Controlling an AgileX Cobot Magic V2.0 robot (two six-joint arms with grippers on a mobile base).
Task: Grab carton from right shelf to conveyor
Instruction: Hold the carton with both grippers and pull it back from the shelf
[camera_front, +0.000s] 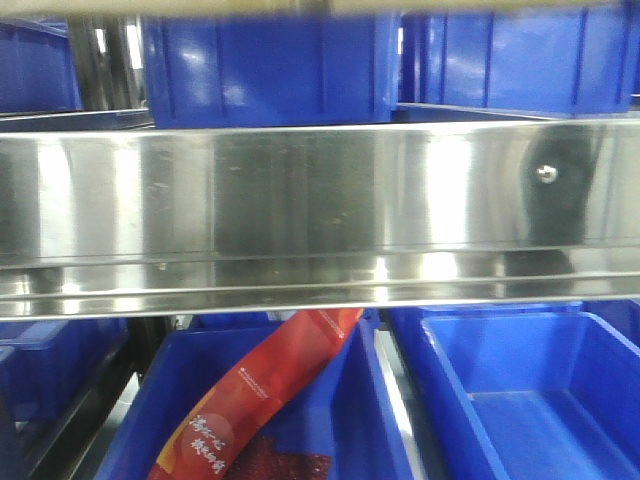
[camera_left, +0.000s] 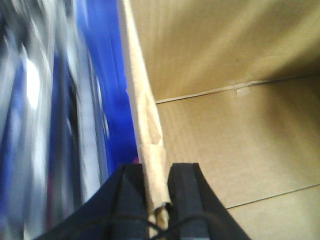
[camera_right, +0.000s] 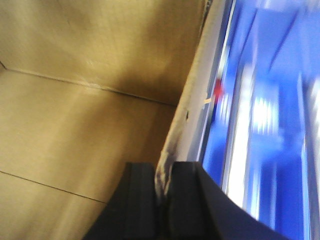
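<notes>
Blue bins (camera_front: 270, 60) blur behind; left tool (camera_left: 157, 172) and right tool (camera_right: 162, 170) each pinch a carton (camera_left: 240, 140) wall.

Six blue bins (camera_front: 270, 60) can be made out in the front view: three above the rail of the right shelf (camera_front: 300, 190) and three beneath it, several cut off by the frame. One red packet (camera_front: 265, 395) lies in a lower bin. The rail bears one bolt (camera_front: 545, 173). There is one carton (camera_left: 240, 150). There are two pincers, the left pincer (camera_left: 156, 175) and the right pincer (camera_right: 162, 172), with two fingers each.
</notes>
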